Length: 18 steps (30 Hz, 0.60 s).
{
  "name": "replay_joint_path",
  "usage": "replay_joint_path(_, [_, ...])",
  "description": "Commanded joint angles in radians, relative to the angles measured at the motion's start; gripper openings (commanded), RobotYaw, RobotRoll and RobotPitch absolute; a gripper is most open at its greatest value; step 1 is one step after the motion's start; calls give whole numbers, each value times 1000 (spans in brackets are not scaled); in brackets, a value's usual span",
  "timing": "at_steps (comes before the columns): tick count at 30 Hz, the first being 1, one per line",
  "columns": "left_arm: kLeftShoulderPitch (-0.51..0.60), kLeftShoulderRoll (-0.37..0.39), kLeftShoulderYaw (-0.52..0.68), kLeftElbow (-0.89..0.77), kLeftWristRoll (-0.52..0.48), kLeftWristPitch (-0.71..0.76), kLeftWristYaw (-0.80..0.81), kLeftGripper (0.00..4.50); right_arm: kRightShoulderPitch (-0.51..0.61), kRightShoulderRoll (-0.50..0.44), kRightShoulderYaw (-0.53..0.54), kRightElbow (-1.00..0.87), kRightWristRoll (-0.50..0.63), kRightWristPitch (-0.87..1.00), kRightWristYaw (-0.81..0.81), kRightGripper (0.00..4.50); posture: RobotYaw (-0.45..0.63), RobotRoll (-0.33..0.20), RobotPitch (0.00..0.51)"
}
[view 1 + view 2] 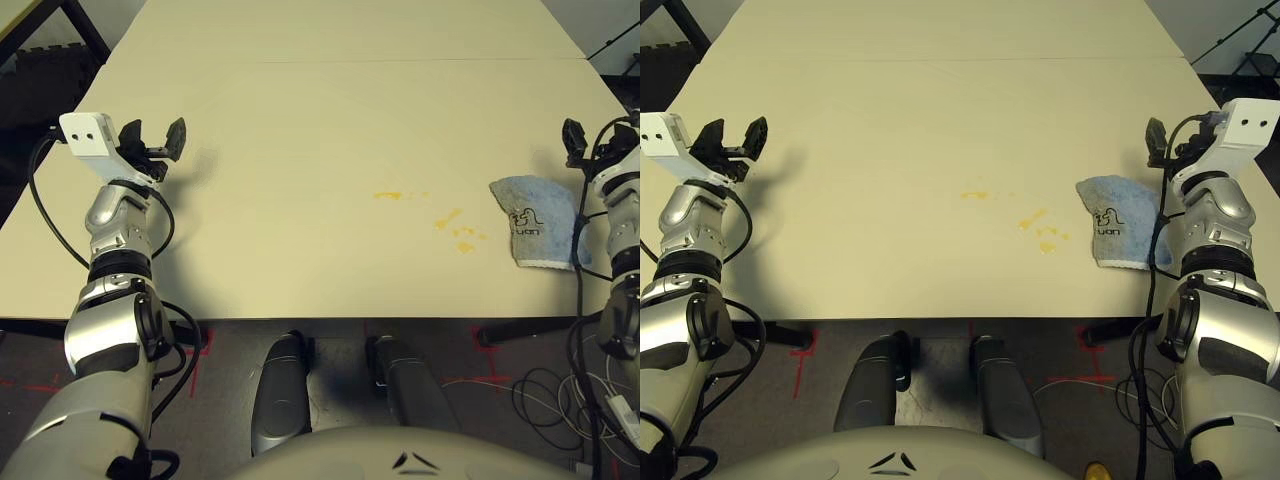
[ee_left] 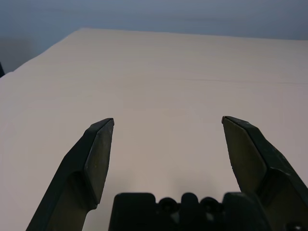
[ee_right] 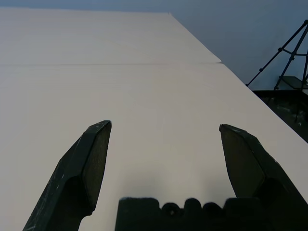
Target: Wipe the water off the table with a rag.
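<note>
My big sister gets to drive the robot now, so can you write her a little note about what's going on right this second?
Left gripper: open, holding nothing, over the table's left side, far from the spill.
Right gripper: open, holding nothing, at the table's right edge, just beyond the rag.
The rag lies flat on the table near the right edge, untouched.
The water: small orange-yellow specks and streaks just left of the rag, still wet on the table.
Done: nothing yet.
Left: pick up the rag, probably with the right gripper since it is closest, then wipe leftward over the specks.
</note>
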Motion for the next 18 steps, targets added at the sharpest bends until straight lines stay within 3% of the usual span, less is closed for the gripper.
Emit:
replay_joint_path(1, [10, 1, 0, -27, -28, 27, -79, 4500, -3, 14, 4, -1, -1, 3, -1, 4463, 31, 0, 160])
replay_joint_path(11, [73, -21, -63, -246, -95, 209, -346, 4500, -11, 13, 3, 15, -3, 9, 2, 4463, 78, 0, 151])
replay_joint_path(18, [195, -10, -148, -502, -145, 369, -532, 4500, -24, 23, 9, 35, -9, 12, 0, 4463, 121, 0, 147])
